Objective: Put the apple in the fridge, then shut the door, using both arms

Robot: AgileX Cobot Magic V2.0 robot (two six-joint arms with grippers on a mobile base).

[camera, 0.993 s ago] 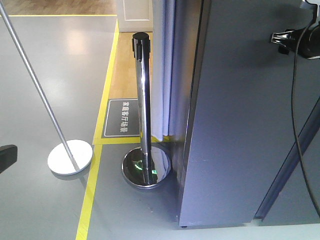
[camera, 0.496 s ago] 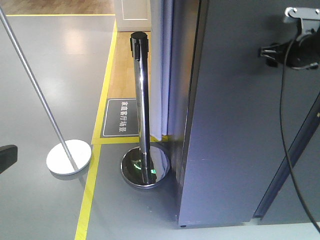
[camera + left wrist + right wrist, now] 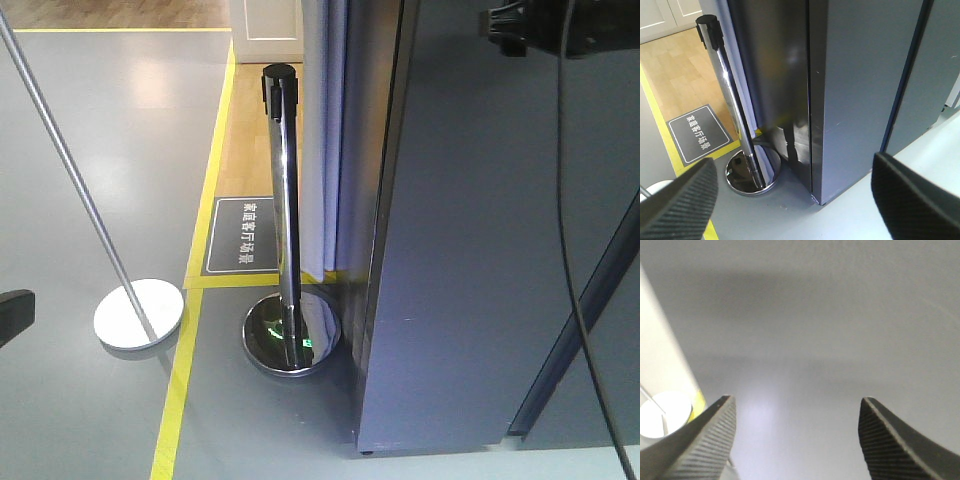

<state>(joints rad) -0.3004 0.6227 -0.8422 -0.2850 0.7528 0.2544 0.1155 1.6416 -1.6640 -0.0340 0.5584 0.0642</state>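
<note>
The fridge (image 3: pixel 480 250) is a tall dark grey box filling the right of the front view. Its two front panels (image 3: pixel 860 90) lie shut side by side with a thin dark gap between them. None of the white inside shows, so I cannot tell which panel is the door. The apple is out of view. My right gripper (image 3: pixel 505 25) is high against the fridge's front. In its wrist view the right gripper (image 3: pixel 797 440) is open and empty, close to a flat grey face. My left gripper (image 3: pixel 795 200) hangs open and empty, at the left edge of the front view, held back from the fridge.
A chrome stanchion post (image 3: pixel 283 200) on a round mirrored base (image 3: pixel 292 335) stands just left of the fridge. A slanted thin pole ends on a white disc base (image 3: pixel 140 312). Yellow floor tape (image 3: pixel 185 380) and a grey floor sign (image 3: pixel 245 235) lie nearby. A black cable (image 3: pixel 570 200) hangs down the fridge front.
My right gripper has moved up and to the left across the fridge's front, now at the top edge of the front view. The fridge and post have not moved.
</note>
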